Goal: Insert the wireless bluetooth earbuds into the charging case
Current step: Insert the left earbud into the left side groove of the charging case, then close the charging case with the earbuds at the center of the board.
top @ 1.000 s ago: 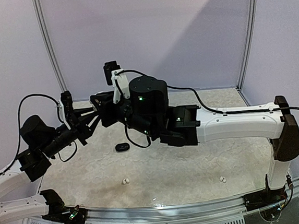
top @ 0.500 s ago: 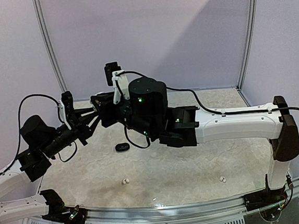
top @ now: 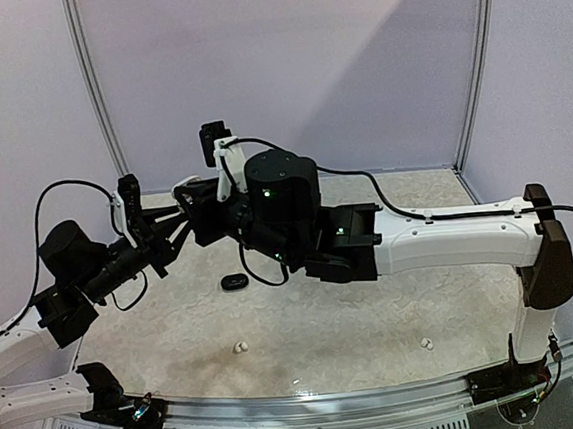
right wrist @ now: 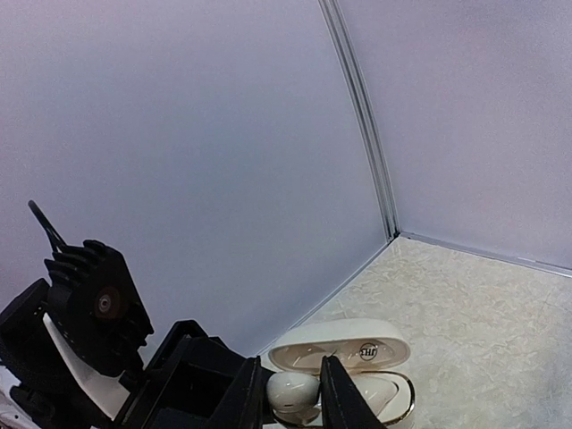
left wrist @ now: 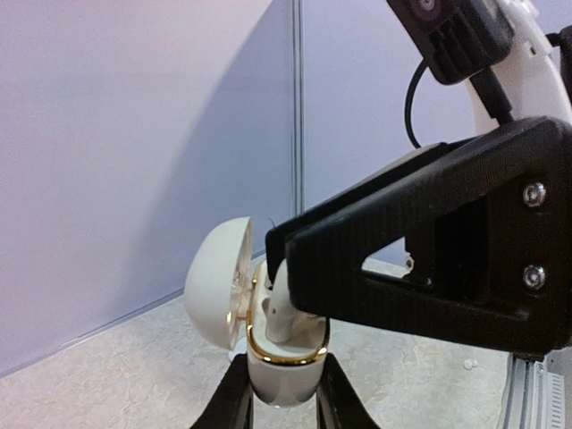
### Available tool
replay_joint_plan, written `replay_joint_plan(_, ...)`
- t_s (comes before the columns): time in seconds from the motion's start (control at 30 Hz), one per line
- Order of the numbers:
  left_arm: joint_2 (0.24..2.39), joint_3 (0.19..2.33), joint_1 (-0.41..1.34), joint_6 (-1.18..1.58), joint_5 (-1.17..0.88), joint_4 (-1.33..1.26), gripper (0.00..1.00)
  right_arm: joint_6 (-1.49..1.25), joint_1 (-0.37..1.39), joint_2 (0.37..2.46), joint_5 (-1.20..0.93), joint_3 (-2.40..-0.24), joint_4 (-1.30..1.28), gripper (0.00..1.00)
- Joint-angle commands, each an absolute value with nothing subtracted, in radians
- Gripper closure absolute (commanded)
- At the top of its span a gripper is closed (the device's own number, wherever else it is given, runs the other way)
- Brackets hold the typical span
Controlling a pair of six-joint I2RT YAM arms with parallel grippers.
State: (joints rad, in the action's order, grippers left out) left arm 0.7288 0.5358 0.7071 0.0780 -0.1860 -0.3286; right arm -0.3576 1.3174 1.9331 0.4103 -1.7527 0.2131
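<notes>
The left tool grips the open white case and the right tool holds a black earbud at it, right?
No, the earbud in the right tool is white, not black; the right wrist view shows it. The left tool does grip the open case.

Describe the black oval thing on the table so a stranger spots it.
On the beige table, look just below the right arm's bulky black wrist. A flat black oval lies there, left of centre. It is the only dark item on the surface; the two white buds nearer the front edge are smaller.
</notes>
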Motion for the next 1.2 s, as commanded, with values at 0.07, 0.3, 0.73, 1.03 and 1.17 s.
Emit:
replay_joint_plan(0.07,0.720,0.548,0.723,0.071,-0.214,-0.393,1.00,-0.344,1.321,1.974,0.435,-1.759,0.106,0.77)
replay_joint_plan(0.3,0.716,0.549,0.723,0.088,-0.223,-0.380,1.00,-0.350,1.321,1.973,0.462,-1.766,0.083,0.73)
replay_joint_plan(0.73,0.718,0.554,0.723,0.150,-0.272,-0.322,1.00,-0.337,1.321,1.960,0.494,-1.801,0.010,0.61)
replay_joint_plan(1.03,0.721,0.557,0.721,0.230,-0.246,-0.233,1.00,-0.305,1.322,1.914,0.477,-1.835,-0.051,0.49)
replay_joint_plan(1.17,0.727,0.558,0.721,0.240,-0.247,-0.213,1.00,-0.286,1.321,1.880,0.460,-1.841,-0.055,0.47)
